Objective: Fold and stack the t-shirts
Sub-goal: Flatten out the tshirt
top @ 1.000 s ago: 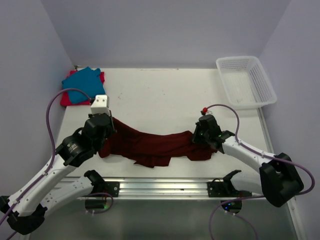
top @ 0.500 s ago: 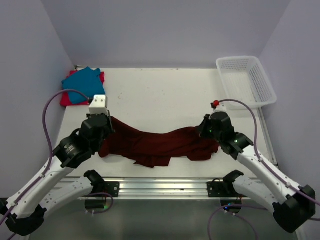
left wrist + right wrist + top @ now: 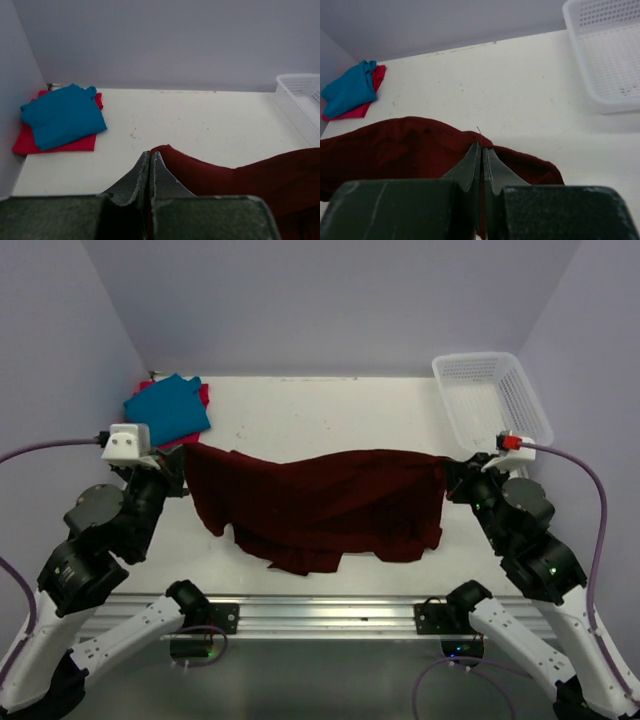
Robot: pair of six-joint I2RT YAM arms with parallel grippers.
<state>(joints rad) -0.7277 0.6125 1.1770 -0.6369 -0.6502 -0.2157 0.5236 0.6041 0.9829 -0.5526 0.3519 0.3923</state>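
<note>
A maroon t-shirt hangs spread between two robot arms over the near half of the white surface; its lower folds sag, bunched, towards the near edge. The left gripper is pressed together, pinching the shirt's upper left corner; the right gripper pinches the upper right corner in the same way. A teal t-shirt lies folded on a red-pink t-shirt in the far left corner; a white mesh basket sits in the far right corner. The step appears to be spreading the shirt to lay it flat. Doing it well likely means holding both pinches firm, keeping the top edge level and taut, letting the hem touch down first, then lowering evenly so the creased middle smooths out, well apart from the stack.
</note>
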